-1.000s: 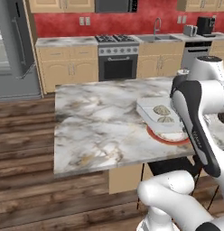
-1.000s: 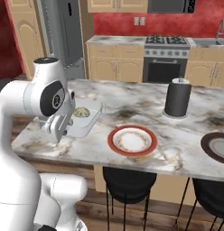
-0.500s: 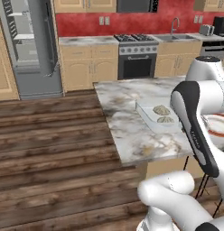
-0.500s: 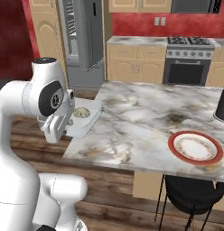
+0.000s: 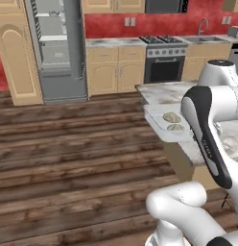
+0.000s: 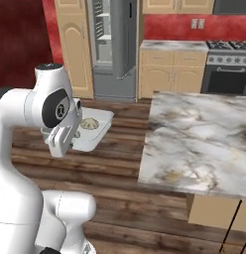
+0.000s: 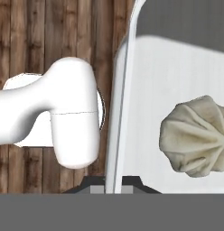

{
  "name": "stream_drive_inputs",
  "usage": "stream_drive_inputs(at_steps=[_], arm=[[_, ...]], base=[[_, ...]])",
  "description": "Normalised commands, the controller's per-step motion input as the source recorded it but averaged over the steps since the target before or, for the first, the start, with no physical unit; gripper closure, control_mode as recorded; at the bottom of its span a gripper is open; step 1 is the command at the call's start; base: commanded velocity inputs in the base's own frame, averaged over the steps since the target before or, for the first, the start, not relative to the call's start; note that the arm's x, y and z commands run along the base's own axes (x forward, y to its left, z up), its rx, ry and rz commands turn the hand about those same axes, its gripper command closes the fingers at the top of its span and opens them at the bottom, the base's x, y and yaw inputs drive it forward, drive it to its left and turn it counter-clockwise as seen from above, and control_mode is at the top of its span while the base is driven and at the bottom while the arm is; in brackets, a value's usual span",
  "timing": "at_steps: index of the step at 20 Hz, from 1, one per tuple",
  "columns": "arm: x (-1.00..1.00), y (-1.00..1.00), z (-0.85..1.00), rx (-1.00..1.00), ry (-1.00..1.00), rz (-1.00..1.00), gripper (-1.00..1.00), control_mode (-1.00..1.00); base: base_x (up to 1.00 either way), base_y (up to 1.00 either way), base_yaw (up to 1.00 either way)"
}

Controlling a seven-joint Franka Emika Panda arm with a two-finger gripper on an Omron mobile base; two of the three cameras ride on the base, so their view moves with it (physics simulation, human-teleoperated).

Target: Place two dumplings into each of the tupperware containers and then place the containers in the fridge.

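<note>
My gripper (image 7: 113, 182) is shut on the rim of the flat translucent white tupperware container (image 7: 120, 113), which it holds level in the air over the wooden floor, off the island's edge. Two beige pleated dumplings (image 5: 172, 117) (image 5: 175, 128) lie inside the container (image 5: 157, 120). The hand view shows one dumpling (image 7: 197, 135) close up. In the right base view the container (image 6: 92, 139) juts out from my hand (image 6: 65, 139) with a dumpling (image 6: 90, 124) in it. The grey fridge (image 5: 56, 48) stands open at the back, white shelves showing, and is also in the right base view as the fridge (image 6: 115, 44).
The marble island (image 6: 194, 134) lies to the right, its corner close behind the container (image 5: 159, 91). Tan cabinets and a black stove (image 5: 161, 62) line the red back wall. Wide wooden floor (image 5: 68, 153) stretches between me and the fridge.
The base has driven sideways to the left, so the whole scene shifted: the island slid off to the right and the open fridge came nearer. The container stays in the gripper.
</note>
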Motion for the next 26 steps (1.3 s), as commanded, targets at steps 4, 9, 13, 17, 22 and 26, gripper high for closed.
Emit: stream_drive_inputs(at_steps=[4,9,13,17,22,26], arm=[[0.0,0.0,0.0,0.0,0.0,0.0,1.0,1.0],[0.0,0.0,0.0,0.0,0.0,0.0,1.0,1.0],[0.0,0.0,0.0,0.0,0.0,0.0,1.0,1.0],[0.0,0.0,0.0,0.0,0.0,0.0,1.0,1.0],[0.0,0.0,0.0,0.0,0.0,0.0,1.0,1.0],[0.0,0.0,0.0,0.0,0.0,0.0,1.0,1.0]], base=[[0.44,1.0,0.0],[0.9,1.0,0.0],[1.0,1.0,0.0],[1.0,1.0,0.0],[1.0,1.0,-0.01],[1.0,1.0,-0.04]])
